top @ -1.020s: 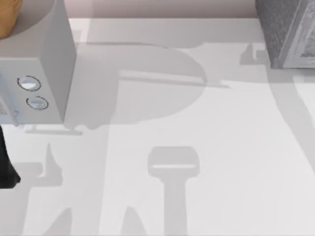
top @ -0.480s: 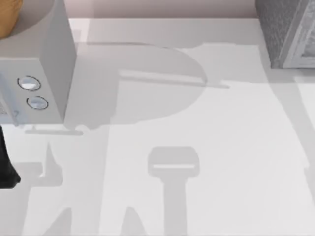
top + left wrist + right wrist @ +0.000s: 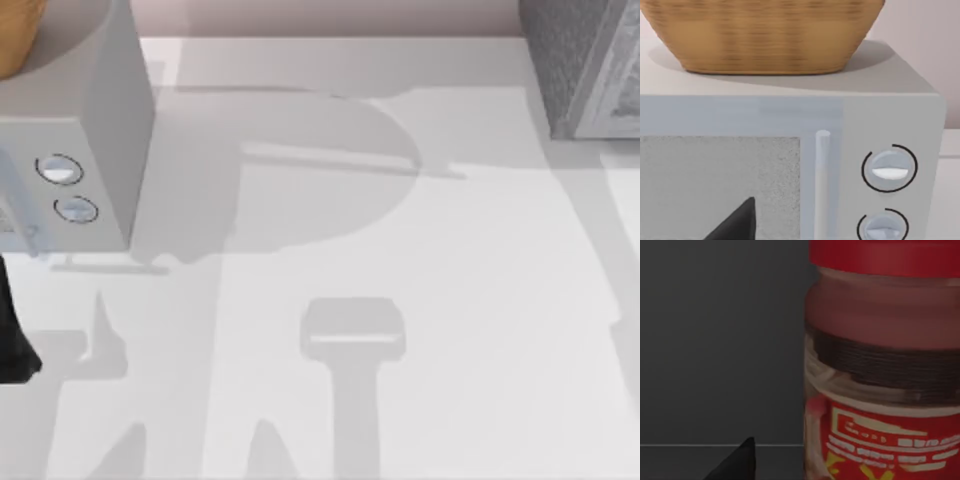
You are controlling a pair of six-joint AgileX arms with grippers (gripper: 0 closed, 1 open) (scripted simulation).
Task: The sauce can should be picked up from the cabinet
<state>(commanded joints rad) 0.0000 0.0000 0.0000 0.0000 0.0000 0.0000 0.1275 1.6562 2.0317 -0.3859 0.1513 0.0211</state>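
1. The sauce can (image 3: 885, 390) is very close in the right wrist view. It has a red lid (image 3: 885, 257), a dark band lower down, and a red label (image 3: 890, 445) with pale and yellow marks.
2. The can stands up straight in a dim, dark grey space. There is a flat dark wall behind it and a dark floor under it. This looks like the inside of the cabinet (image 3: 565, 70).
3. A black tip of the right gripper (image 3: 737, 465) pokes up beside the can. There is a gap between them, so they do not touch. I cannot tell if this gripper is open or closed.
4. From above, the cabinet sits at the far right corner of the table (image 3: 450, 300). It is dark grey and speckled, with a paler front panel (image 3: 620, 90).
5. The white table in front of the cabinet has soft grey shadows on it.
6. Well apart from the cabinet, on the far left side of the table, is a light grey microwave (image 3: 100, 120). It has two round dials (image 3: 60, 170), one just below the other.
7. A woven basket (image 3: 15, 35) sits on top of the microwave.
8. The left arm (image 3: 12, 330) is a black shape at the left edge, in front of the microwave and far from the cabinet.
9. The left wrist view faces the microwave door. A black tip of the left gripper (image 3: 737, 225) shows in front of the door, beside the upright handle (image 3: 822, 185). I cannot tell if this gripper is open or closed.
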